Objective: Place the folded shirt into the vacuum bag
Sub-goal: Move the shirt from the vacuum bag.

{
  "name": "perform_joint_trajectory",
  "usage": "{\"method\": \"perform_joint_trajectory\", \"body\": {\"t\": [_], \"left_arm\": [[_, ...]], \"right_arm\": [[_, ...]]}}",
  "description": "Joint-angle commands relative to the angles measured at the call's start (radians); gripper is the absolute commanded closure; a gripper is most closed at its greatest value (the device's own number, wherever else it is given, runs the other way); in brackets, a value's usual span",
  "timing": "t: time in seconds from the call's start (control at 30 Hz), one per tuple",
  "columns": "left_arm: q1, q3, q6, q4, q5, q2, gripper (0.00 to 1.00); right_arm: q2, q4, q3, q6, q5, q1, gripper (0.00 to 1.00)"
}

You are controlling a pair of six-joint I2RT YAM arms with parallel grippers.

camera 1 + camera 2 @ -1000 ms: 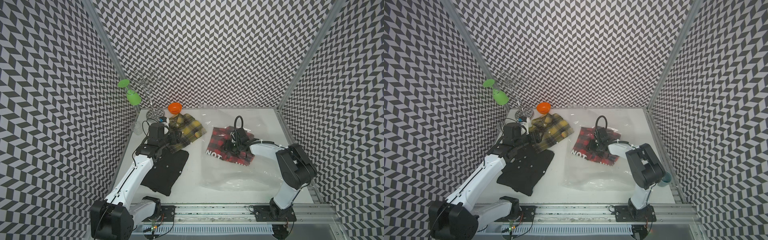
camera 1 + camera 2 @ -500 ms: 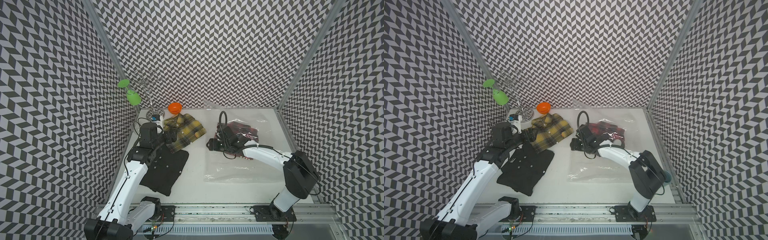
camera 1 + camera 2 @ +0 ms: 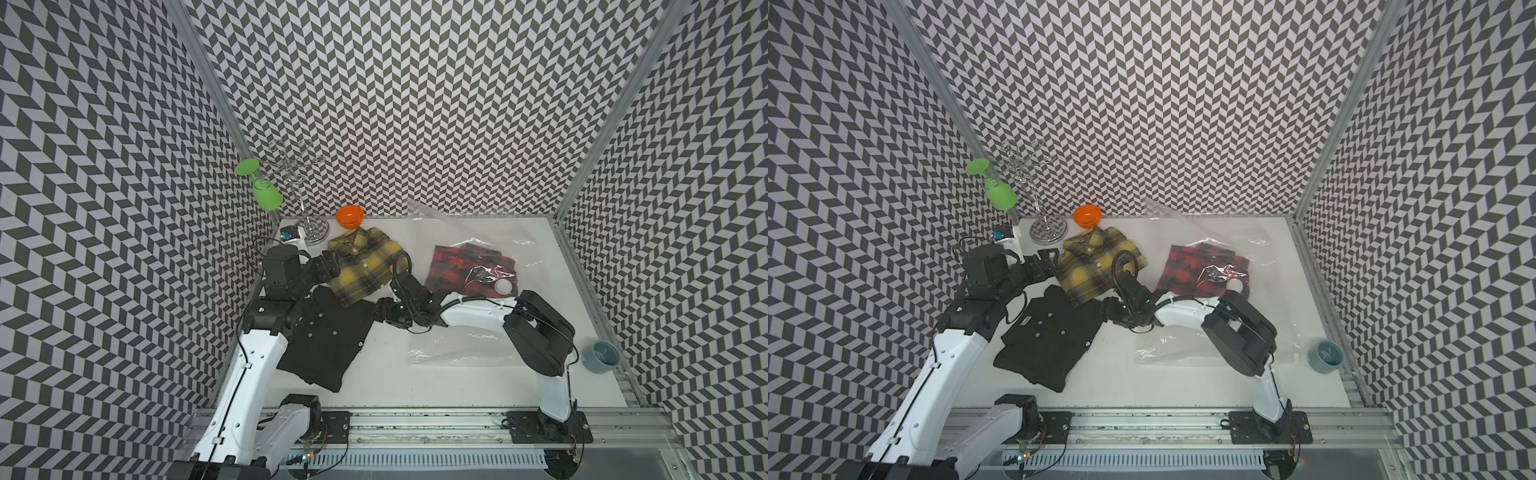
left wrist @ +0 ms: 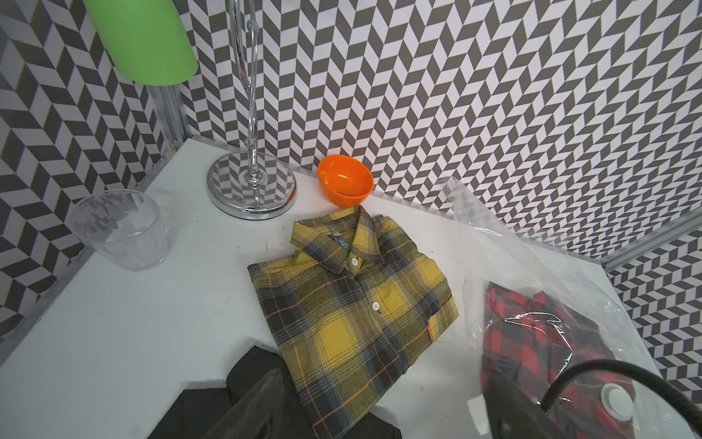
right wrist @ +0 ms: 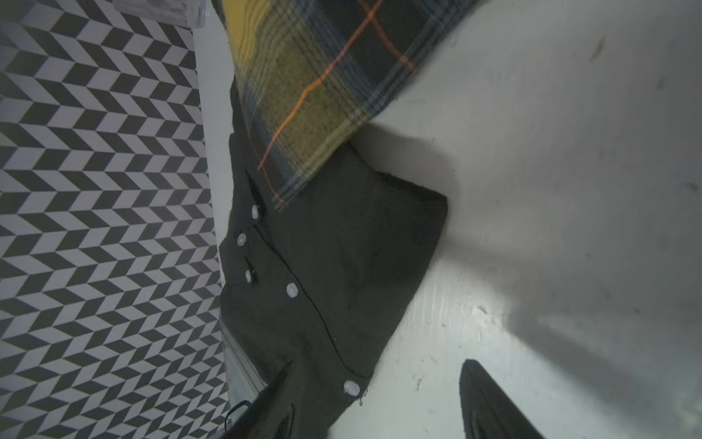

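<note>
The clear vacuum bag [image 3: 457,349] lies on the right half of the table, its white valve [image 3: 503,286] facing up. A folded red plaid shirt [image 3: 461,266] sits inside it, toward the back. A folded yellow plaid shirt [image 3: 363,266] and a folded black shirt [image 3: 328,336] lie outside the bag, on the left. My right gripper [image 3: 384,316] is open at the black shirt's right edge. In the right wrist view one finger [image 5: 281,403] is over the black cloth [image 5: 334,266] and the other over bare table. My left gripper [image 3: 328,264] hangs open beside the yellow shirt's left edge.
A chrome rack [image 3: 316,232] holding a green glass [image 3: 268,195] stands in the back left corner. An orange bowl [image 3: 350,216] and a clear cup [image 4: 121,228] are near it. A blue-grey mug [image 3: 602,356] sits at the right front edge.
My right gripper let go of the red shirt inside the bag and moved left out of it to the black shirt. The left arm drew back a little.
</note>
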Motion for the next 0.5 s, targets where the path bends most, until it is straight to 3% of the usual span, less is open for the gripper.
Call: {"method": "perform_joint_trajectory", "body": {"t": [0.0, 0.23, 0.47], "left_arm": [[0.005, -0.007, -0.009, -0.011, -0.009, -0.036, 0.16], [0.005, 0.010, -0.006, -0.024, 0.015, -0.053, 0.17], [0.005, 0.019, -0.014, -0.011, 0.043, -0.041, 0.17]], "right_arm": [[0.042, 0.109, 0.037, 0.100, -0.029, 0.019, 0.34], [0.137, 0.234, 0.017, 0.275, -0.063, 0.048, 0.37], [0.175, 0.281, -0.003, 0.345, -0.034, 0.059, 0.45]]}}
